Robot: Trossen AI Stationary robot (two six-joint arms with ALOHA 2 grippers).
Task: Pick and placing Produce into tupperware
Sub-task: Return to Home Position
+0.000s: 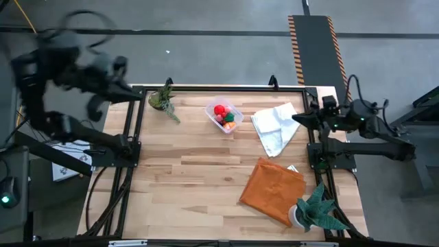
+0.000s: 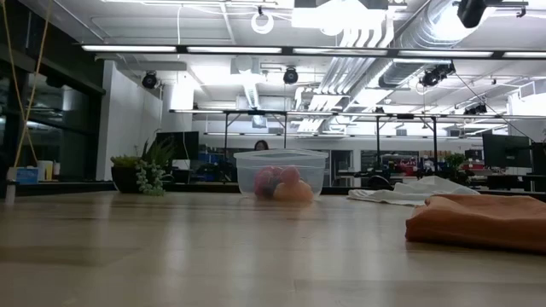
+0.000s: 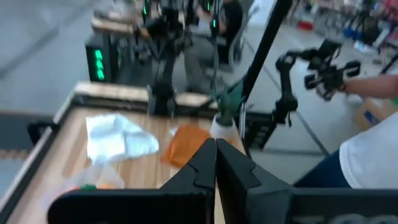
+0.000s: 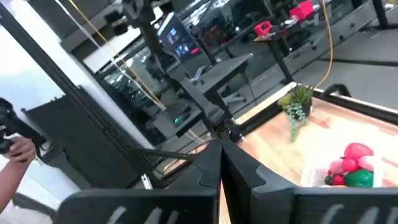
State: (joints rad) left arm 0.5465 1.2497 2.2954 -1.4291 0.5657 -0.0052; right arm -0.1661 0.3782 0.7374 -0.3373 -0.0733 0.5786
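Note:
The clear tupperware [image 1: 224,115] stands on its base at the far middle of the table. It holds several pieces of produce [image 1: 223,114], red, green and orange, which also show through its wall in the low view [image 2: 277,183]. My left gripper [image 1: 137,95] is shut and raised over the table's far left corner, away from the container. My right gripper [image 1: 296,118] is shut at the table's right edge, beside the white cloth. In the wrist views both pairs of fingers meet with nothing between them, the left gripper [image 3: 215,149] and the right gripper [image 4: 220,149].
A white cloth [image 1: 276,127] lies right of the tupperware and an orange cloth [image 1: 272,190] lies nearer the front right. One potted plant [image 1: 163,101] stands at the far left, another [image 1: 314,209] at the near right corner. A person [image 3: 373,155] stands beyond the table.

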